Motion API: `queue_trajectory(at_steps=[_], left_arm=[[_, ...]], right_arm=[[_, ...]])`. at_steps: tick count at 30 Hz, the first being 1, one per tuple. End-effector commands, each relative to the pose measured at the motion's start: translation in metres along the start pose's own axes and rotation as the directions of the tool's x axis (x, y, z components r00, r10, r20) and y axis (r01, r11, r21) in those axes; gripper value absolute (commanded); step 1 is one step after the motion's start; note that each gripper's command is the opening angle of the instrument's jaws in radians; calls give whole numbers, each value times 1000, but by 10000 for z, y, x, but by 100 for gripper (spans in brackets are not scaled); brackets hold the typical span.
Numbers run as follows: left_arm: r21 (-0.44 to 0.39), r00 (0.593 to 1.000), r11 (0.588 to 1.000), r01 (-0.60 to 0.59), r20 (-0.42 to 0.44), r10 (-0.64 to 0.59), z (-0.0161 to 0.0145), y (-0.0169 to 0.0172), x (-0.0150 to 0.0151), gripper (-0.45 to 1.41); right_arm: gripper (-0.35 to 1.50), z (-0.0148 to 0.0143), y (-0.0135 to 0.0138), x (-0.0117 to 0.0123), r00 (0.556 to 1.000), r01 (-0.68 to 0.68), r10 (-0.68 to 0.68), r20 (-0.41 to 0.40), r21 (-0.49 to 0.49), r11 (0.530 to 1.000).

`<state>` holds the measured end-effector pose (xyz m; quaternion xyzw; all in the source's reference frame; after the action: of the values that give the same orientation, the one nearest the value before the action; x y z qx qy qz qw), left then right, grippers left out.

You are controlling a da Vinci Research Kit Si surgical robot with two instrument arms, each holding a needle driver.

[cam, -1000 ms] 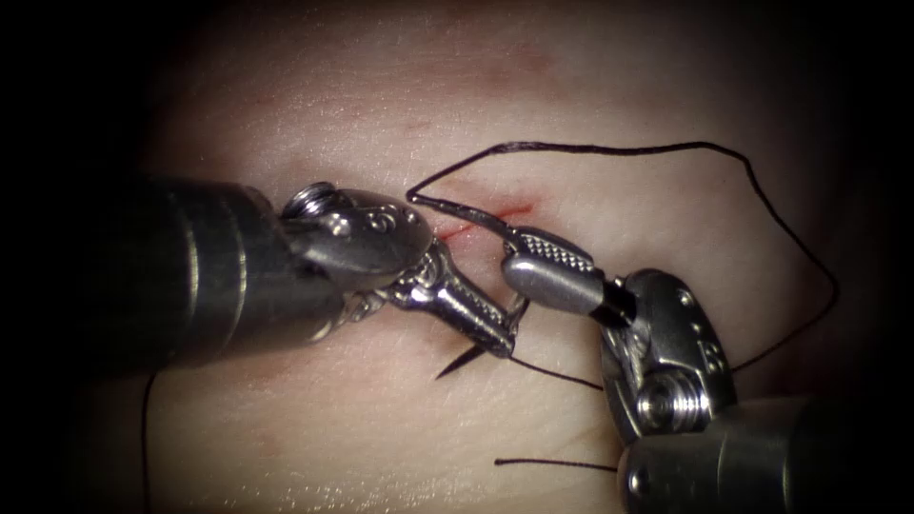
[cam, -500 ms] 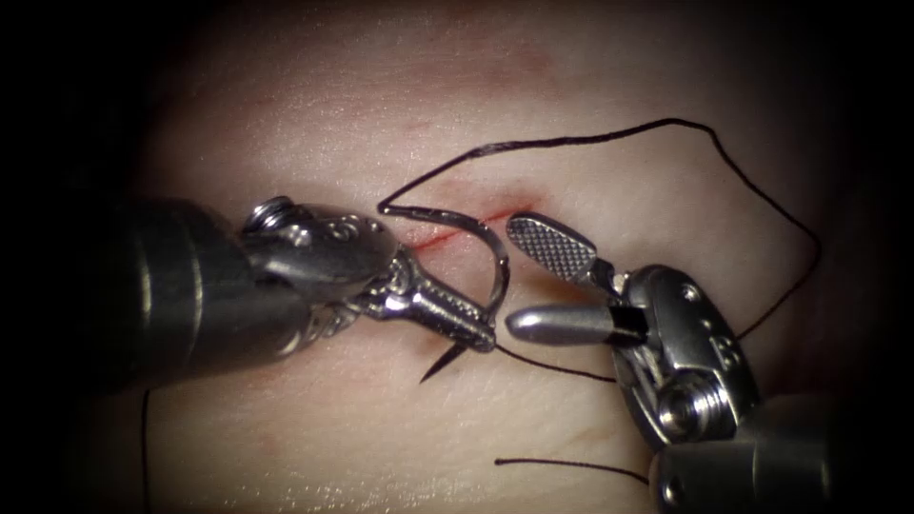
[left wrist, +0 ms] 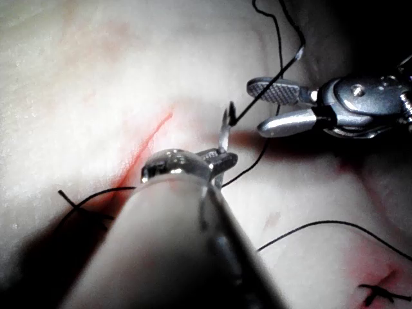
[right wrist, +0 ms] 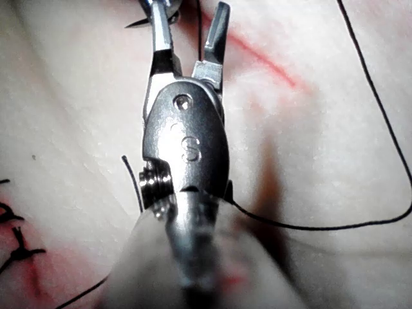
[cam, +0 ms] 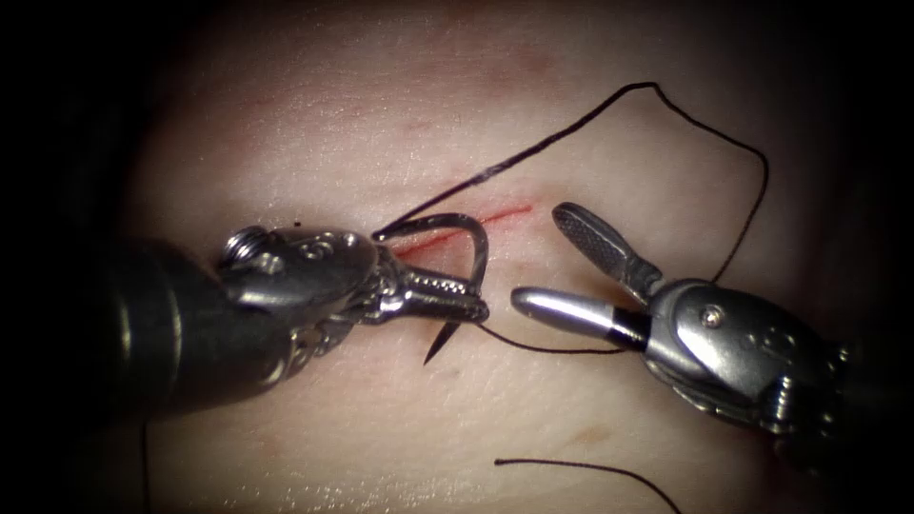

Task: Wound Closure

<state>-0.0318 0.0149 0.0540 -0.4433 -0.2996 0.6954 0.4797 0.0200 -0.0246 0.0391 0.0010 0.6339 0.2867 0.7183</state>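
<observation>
The needle [cam: 471, 255] is held free of the tissue [cam: 314, 124], just above the near end of the cut [cam: 476, 224]. It is pinched by the left tool [cam: 466, 306], whose jaws are pressed together on the shaft a little behind the tip. The tip [cam: 433, 355] is pointed down and toward the tissue's near edge, to the left of the cut. From the grip the curve is carried up and over, and its swaged end is seen beside the tool's wrist, so that the long axis runs roughly across the cut. The thread [cam: 666, 95] is led from that end in a wide loop toward the far edge and round to the right of the cut. It then passes behind the right tool [cam: 538, 257] and comes back under the needle. The right tool is held just to the right of the needle, its jaws spread and nothing between them; its lower jaw is pointed at the left tool's tip, with a small gap between. A loose end of thread [cam: 571, 466] is laid on the tissue near its near edge. In the left wrist view a tied stitch [left wrist: 80, 206] is seen on the cut [left wrist: 145, 145] behind the left tool [left wrist: 222, 158]. In the right wrist view the spread jaws of the right tool [right wrist: 190, 29] are seen beside the cut [right wrist: 264, 58].
</observation>
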Motion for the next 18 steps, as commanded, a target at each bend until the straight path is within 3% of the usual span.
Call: queue_trajectory(at_steps=[1,4,12,18], left_arm=[[35,1000,999,1,-22,-1,8,-1,-7,-45],[87,998,996,-3,-55,8,7,-1,-9,-45],[190,996,980,-63,-49,74,8,-3,-12,-45],[246,991,962,-114,-37,127,10,2,-21,-45]], right_arm=[[31,2,-6,-2,994,93,-89,70,-50,994],[44,5,-14,2,979,155,-148,143,-42,987],[66,23,-37,10,958,218,-214,193,3,976],[63,40,-42,16,959,216,-218,182,33,976]])
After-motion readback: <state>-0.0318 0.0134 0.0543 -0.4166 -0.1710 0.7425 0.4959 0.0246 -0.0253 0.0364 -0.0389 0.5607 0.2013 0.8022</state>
